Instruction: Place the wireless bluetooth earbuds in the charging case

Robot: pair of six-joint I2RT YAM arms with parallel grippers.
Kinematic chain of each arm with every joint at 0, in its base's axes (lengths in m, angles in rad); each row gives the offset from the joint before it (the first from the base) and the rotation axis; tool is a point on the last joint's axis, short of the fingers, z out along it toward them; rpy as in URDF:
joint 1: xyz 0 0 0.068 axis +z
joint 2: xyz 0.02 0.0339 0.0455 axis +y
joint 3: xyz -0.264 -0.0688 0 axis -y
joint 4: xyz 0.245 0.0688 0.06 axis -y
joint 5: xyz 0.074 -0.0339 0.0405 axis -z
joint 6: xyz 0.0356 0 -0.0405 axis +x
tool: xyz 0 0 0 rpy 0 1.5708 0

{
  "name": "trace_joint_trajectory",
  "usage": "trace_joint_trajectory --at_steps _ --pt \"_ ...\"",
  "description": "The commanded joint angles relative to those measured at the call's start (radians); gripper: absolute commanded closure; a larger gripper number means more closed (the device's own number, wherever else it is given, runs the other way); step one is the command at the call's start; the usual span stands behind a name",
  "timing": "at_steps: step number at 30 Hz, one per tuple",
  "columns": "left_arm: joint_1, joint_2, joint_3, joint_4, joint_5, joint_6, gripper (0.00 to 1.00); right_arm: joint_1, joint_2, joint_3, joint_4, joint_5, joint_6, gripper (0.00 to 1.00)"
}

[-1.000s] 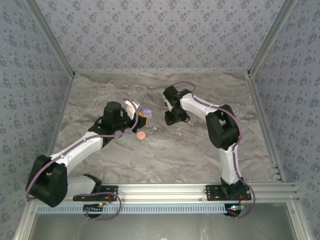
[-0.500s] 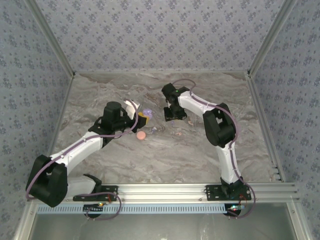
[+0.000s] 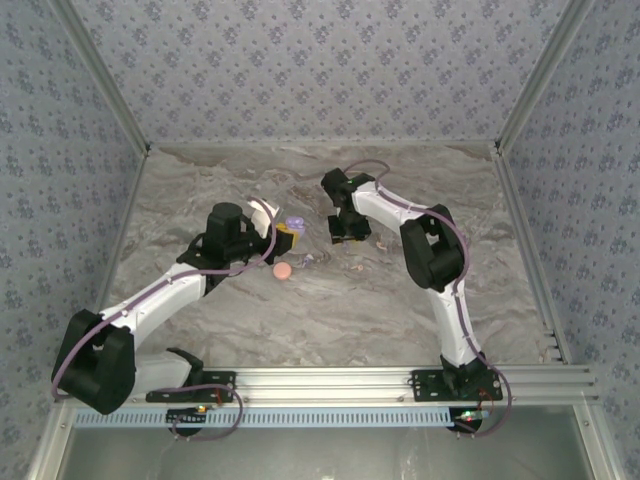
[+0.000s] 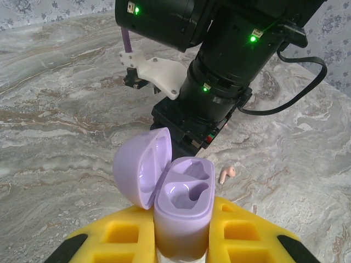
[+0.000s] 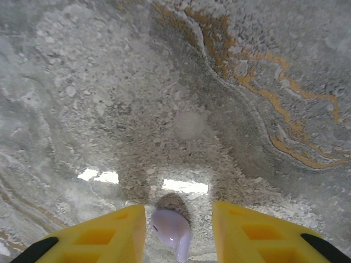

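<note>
Near the middle of the table [image 3: 300, 320], the left gripper [image 3: 284, 234] holds up the lilac charging case [image 3: 294, 222]. Its yellow fingers [image 4: 120, 236] are squeezed tight on the two sides of the case. The case stands straight up. Its lid is flipped open to the left, and you can see two little hollow beds inside. Both beds have nothing in them.

Just right of the case, the right gripper [image 3: 345, 235] points down at the table, close to the stone top. From the right wrist camera, its yellow fingers [image 5: 115, 233] are a little way apart. A lilac earbud [image 5: 171, 229] sits between them, with a small gap on each side. It makes a dark shadow on the table. The fingers do not have hold of it.

A pink earbud [image 4: 226, 174] lies flat on the table, a little to the right of the lilac case and near the black part of the right arm. It is not touching the case.

A round pink case [image 3: 283, 270] rests on the table, just nearer than the lilac one.
</note>
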Motion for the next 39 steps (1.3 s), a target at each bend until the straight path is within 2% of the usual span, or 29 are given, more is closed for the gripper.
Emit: trace_joint_trajectory --at_steps 1,17,31,39 --pt "-0.007 0.003 0.017 0.025 0.002 -0.002 0.82 0.011 0.023 0.033 -0.051 0.019 0.018 0.62" --pt "-0.007 0.003 0.016 0.026 0.004 -0.004 0.82 0.02 0.065 0.044 -0.07 0.04 0.016 0.66" --pt "-0.007 0.01 0.013 0.025 0.004 -0.012 0.82 0.019 0.07 0.03 -0.047 0.055 -0.043 0.77" --pt "-0.017 0.049 0.007 0.057 0.0 -0.043 0.82 0.0 0.023 -0.038 0.02 0.007 -0.109 0.77"
